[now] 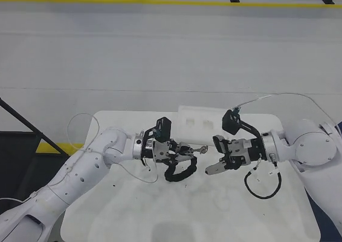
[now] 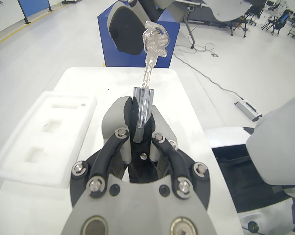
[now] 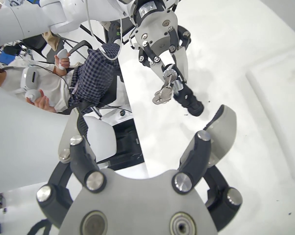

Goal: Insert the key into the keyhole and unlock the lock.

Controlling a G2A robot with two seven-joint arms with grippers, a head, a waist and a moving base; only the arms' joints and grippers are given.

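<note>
My left gripper point(image 2: 140, 103) is shut on the chrome cylinder of the lock point(image 2: 143, 110), held above the white table point(image 1: 129, 212). The lock's black cable point(image 1: 180, 171) loops below it. A silver key point(image 2: 149, 67) sits with its blade in the keyhole, and a second key point(image 2: 152, 26) hangs from the same ring. In the right wrist view the left gripper point(image 3: 173, 70) holds the lock point(image 3: 168, 75) with the keys point(image 3: 162, 94) dangling. My right gripper point(image 1: 213, 156) is open just beyond the key head, one black pad point(image 2: 124, 30) beside it, apart from it.
A white foam tray point(image 1: 198, 124) with empty pockets lies on the table's far side, also the foam tray point(image 2: 39, 133) beside my left gripper. A blue cabinet point(image 2: 108, 52) stands past the table edge. A black cable loop point(image 1: 261, 184) hangs under the right arm.
</note>
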